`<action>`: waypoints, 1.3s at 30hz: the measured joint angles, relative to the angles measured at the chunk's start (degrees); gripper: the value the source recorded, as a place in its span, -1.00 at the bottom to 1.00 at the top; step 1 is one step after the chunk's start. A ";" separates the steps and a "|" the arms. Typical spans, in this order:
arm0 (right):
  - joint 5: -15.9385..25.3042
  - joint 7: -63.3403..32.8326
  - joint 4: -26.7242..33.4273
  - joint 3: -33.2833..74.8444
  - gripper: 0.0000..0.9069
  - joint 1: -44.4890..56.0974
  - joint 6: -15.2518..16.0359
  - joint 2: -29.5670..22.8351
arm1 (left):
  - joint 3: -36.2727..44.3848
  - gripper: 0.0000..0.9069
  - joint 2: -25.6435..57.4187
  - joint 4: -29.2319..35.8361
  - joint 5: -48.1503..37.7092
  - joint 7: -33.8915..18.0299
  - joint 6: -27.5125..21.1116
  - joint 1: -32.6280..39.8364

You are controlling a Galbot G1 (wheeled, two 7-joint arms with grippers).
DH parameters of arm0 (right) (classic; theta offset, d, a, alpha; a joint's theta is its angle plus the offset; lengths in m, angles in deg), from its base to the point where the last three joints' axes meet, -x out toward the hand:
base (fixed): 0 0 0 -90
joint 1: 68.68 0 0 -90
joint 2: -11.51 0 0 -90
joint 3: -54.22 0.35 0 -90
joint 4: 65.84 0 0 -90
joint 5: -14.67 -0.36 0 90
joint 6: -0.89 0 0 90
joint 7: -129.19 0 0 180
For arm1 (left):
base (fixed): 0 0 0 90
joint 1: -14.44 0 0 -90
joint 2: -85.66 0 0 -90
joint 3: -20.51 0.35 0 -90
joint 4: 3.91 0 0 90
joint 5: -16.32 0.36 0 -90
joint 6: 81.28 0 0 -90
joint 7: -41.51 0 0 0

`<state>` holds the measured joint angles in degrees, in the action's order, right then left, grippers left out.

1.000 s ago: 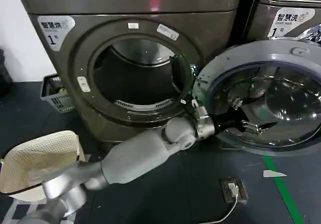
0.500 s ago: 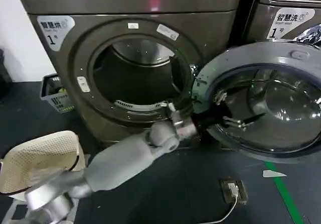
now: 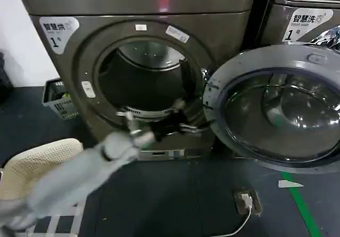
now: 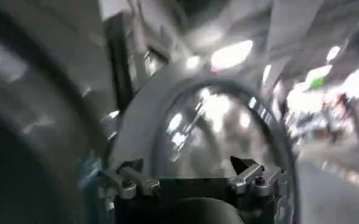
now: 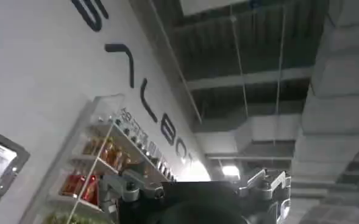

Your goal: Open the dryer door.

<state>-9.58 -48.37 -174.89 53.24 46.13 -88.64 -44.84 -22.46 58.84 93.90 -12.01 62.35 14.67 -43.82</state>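
— Though swung wide open, dryer door (image 3: 276, 107) only partly legible: fills the right half of the head view, right rim cut off by the frame edge, grey inner face turned forward, glass full of reflections.

— And the left gripper (image 3: 183, 118)?

— Centre of the head view, in front of the lower drum opening (image 3: 146, 80), apart from the door. Fingers spread, holding nothing. Arm badly smeared toward the lower left.

— Left wrist view?

— Blurred; 2 fingertips (image 4: 246, 175) parted at the bottom edge, door ring arching beyond.

— Right gripper (image 5: 197, 182)?

— Bottom of the right wrist view, aimed up at ceiling (image 5: 270, 55) and wall shelves (image 5: 112, 158). Fingers apart, empty, partly cut off.

— Anything else?

— Basket (image 3: 59, 100) at mid left, half hidden by the machine.
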 joint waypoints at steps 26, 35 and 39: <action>1.59 -0.27 0.30 3.55 1.00 1.66 -0.59 -0.42 | -6.17 1.00 21.95 -10.79 12.80 11.77 -7.98 -9.57; 1.60 -0.24 0.48 3.67 1.00 1.95 -0.70 -0.53 | -5.21 1.00 24.95 -15.03 14.62 13.08 -6.66 -10.93; 1.58 -0.22 0.89 3.66 1.00 2.01 -0.83 -0.60 | -4.98 1.00 26.28 -16.36 15.65 14.68 -6.06 -11.31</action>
<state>-7.99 -48.59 -174.01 56.90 48.13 -89.47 -45.44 -27.44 85.12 77.55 3.64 77.04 8.61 -55.13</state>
